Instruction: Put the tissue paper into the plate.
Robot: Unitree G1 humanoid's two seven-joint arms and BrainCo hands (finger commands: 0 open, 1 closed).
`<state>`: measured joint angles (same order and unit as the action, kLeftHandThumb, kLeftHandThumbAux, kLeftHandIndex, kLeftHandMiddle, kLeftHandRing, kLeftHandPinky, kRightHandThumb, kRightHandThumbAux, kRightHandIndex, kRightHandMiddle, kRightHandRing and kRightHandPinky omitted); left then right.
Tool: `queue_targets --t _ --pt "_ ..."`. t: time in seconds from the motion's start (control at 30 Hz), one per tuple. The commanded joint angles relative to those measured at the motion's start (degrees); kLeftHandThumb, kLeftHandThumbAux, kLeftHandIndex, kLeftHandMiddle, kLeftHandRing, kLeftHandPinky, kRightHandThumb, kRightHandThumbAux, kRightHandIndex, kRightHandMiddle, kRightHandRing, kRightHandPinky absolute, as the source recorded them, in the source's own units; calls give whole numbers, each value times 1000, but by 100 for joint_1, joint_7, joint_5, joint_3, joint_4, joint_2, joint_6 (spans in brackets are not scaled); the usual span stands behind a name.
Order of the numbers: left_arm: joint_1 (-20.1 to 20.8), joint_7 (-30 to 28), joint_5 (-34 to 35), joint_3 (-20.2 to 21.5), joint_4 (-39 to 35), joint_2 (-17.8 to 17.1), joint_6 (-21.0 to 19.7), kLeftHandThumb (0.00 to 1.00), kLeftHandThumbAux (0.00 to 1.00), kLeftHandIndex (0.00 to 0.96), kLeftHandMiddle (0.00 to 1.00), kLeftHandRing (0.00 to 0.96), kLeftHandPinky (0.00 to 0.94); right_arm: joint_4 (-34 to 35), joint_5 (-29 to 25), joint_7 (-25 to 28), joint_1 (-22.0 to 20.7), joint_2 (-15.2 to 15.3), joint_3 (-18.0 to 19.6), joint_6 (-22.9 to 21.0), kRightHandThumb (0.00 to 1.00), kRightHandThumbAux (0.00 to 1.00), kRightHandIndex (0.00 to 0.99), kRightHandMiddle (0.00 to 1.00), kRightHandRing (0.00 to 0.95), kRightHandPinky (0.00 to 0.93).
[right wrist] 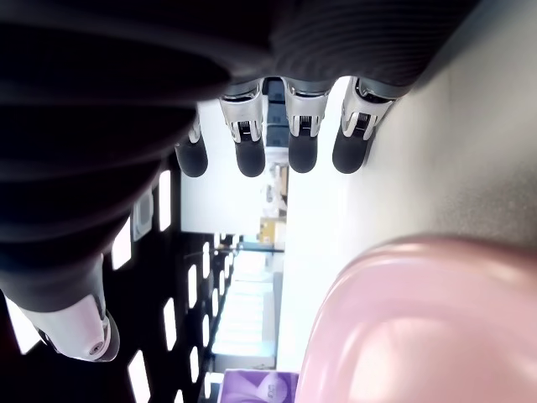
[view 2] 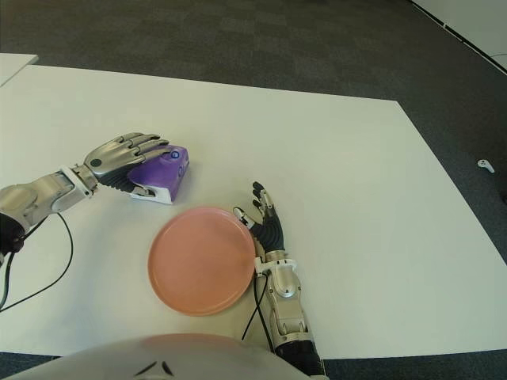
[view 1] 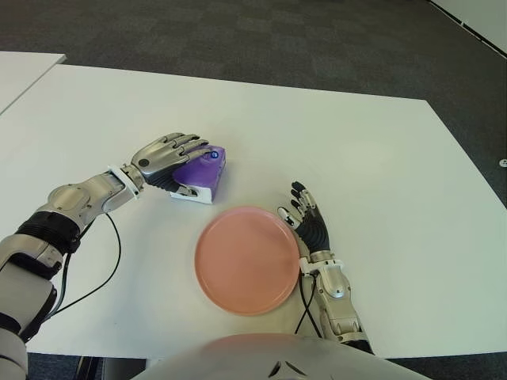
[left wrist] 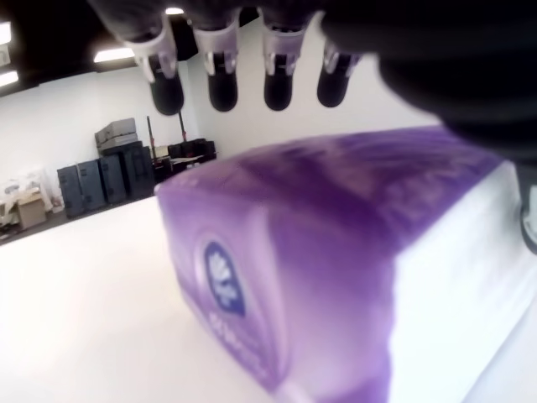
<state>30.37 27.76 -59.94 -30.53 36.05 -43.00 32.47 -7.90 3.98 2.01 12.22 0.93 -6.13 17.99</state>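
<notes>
A purple and white tissue pack lies on the white table, just behind the pink plate and to its left. My left hand is cupped over the pack, with the fingers reaching across its top and the thumb at its near side. In the left wrist view a thin gap shows between the fingertips and the tissue pack. My right hand shows beside the plate's right rim, fingers straight and holding nothing. The plate holds nothing.
A cable hangs from my left forearm across the table's near left. A second white table shows at the far left. Dark carpet lies beyond the far edge.
</notes>
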Motion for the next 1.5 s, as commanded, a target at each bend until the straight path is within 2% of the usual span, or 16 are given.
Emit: queue_targets --t 0.03,0.23,0.57,0.77,1.03,1.1,1.5 --pt "-183 872 -722 -535 446 321 -442 7 363 0 0 0 0 -295 -31 80 394 -7 -61 -580 0 627 0 0 0 0" --pt "-41 1889 -1231 -1165 1443 731 -851 1 378 0 0 0 0 -272 -54 66 411 -38 -45 -671 0 642 0 4 0 0" --pt "37 2522 -1150 -1703 2618 1150 -1056 19 401 0 0 0 0 -277 -79 92 446 -49 -30 -673 0 645 0 9 0 0" --pt "15 2604 -1062 -1894 3086 1374 -1216 16 407 0 0 0 0 -279 -89 120 475 -32 -18 -648 0 642 0 9 0 0" --pt "-12 2541 -838 -2035 3341 1475 -1206 17 411 0 0 0 0 -463 -110 156 433 -3 25 -538 0 647 0 5 0 0" --pt "-3 2506 -778 -2060 3364 1481 -1191 21 410 0 0 0 0 -852 -138 194 293 12 63 -315 0 648 0 4 0 0" --pt "44 2220 -400 -2056 3339 1368 -1029 44 413 0 0 0 0 -1419 -80 399 125 190 58 543 0 623 0 0 0 0"
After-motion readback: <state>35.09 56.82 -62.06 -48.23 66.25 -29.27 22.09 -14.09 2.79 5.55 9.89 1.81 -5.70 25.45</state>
